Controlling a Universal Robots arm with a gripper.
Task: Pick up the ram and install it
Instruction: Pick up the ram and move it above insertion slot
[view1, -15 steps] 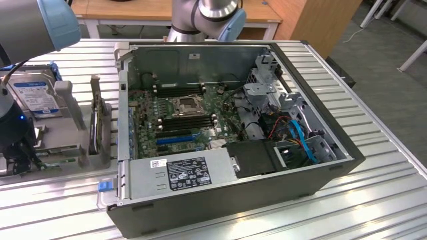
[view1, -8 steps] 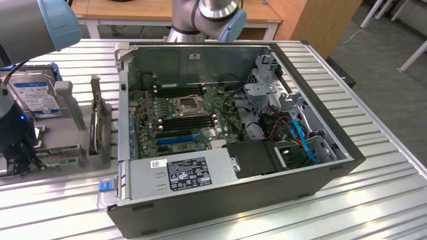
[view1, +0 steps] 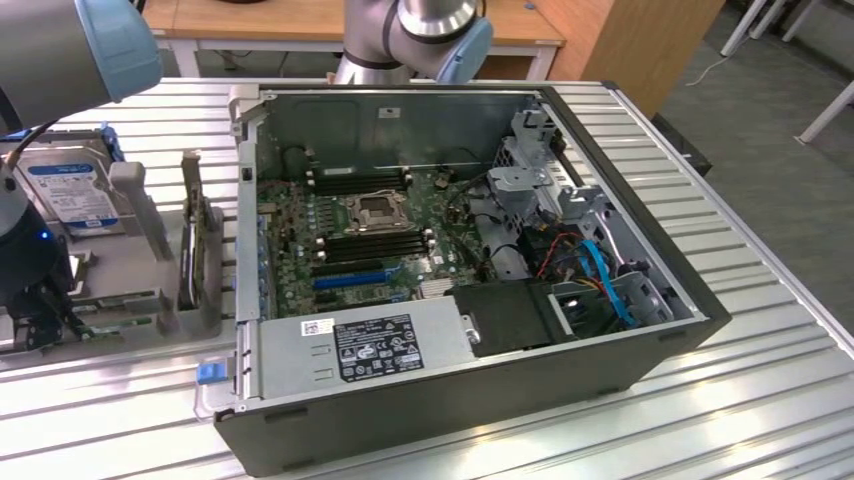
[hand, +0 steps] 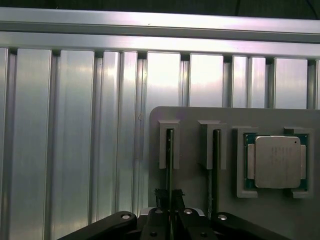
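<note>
Ram (hand: 170, 150) upright in holder (hand: 192, 150) slot; holder exterior view's left of case (view1: 534, 385).

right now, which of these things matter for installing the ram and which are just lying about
For the job: ram stick at the gripper, black ram slots on the motherboard.
Lying about: second ram stick, processor chip, hard drive, power supply.

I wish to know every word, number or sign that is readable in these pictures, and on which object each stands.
No text is readable for certain.
Black label on the grey metal power supply: white print, too small.
Small white sticker beside it: a code mark, unreadable.
Blue-white label of the boxy hard drive: too small.
Silver square processor lid: faint engraving, blurred.
Small dark sticker on the black computer case's inner wall: too small.
</note>
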